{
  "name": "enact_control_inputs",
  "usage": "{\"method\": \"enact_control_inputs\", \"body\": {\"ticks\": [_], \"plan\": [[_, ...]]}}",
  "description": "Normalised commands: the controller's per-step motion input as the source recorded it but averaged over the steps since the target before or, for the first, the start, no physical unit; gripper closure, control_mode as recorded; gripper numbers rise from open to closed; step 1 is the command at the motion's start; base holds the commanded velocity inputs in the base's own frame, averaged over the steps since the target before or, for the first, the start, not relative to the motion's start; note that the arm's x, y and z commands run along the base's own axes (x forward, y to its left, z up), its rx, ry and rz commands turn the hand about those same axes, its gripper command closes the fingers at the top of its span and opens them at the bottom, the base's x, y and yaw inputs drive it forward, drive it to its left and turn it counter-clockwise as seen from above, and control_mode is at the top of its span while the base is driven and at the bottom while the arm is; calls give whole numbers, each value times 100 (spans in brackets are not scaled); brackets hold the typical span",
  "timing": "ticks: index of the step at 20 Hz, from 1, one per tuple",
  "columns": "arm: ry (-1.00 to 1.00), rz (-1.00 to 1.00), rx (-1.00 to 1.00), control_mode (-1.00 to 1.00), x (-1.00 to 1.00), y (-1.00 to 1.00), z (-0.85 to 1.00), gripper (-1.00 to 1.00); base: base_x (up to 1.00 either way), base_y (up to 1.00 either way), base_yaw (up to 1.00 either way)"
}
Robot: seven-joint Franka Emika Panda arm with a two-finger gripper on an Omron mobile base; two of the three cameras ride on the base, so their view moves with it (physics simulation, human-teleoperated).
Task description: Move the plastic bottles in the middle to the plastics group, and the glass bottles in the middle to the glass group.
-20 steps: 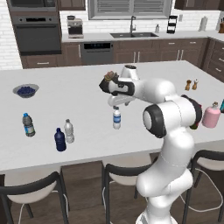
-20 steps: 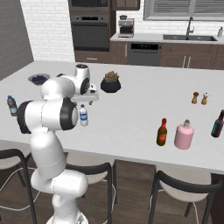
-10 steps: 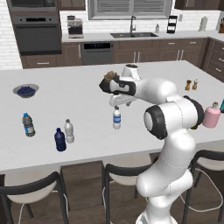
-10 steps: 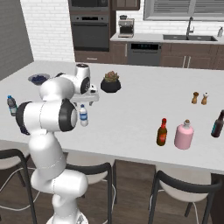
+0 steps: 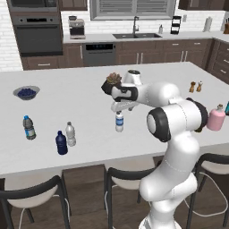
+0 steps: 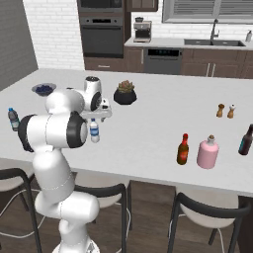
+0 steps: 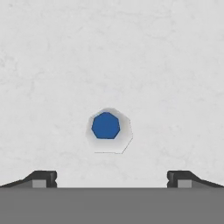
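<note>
A small clear plastic bottle with a blue label stands mid-counter. My gripper hangs open right above it, pointing down. In the hand view the bottle's top shows blue, centred ahead of the gripper, whose fingertips stand wide apart. At the left stand a dark navy bottle, a plain greyish clear bottle beside it, and a blue-capped greyish bottle. At the right a slim red-brown glass bottle stands next to the pink bottle and a dark teal bottle.
A potted plant stands just behind the gripper. A bowl of blueberries sits at the far left, and salt and pepper shakers at the right. Stools line the counter's front edge.
</note>
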Motion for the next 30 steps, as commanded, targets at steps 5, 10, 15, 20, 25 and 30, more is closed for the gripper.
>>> {"method": "enact_control_inputs", "body": {"ticks": [5, 10, 15, 20, 25, 30], "plan": [[0, 0, -2, -100, 8, 10, 4, -100, 0, 0, 0], [-1, -2, -1, -100, 0, 7, -5, -100, 0, 0, 0], [-4, -7, -5, -100, 0, 7, -8, -100, 0, 0, 0], [0, -2, 0, -100, 4, 0, -1, -100, 0, 0, 0], [0, 0, 0, -100, 9, 0, -23, -100, 0, 0, 0], [0, 0, 0, -100, 23, 0, -7, -100, 0, 0, 0]]}}
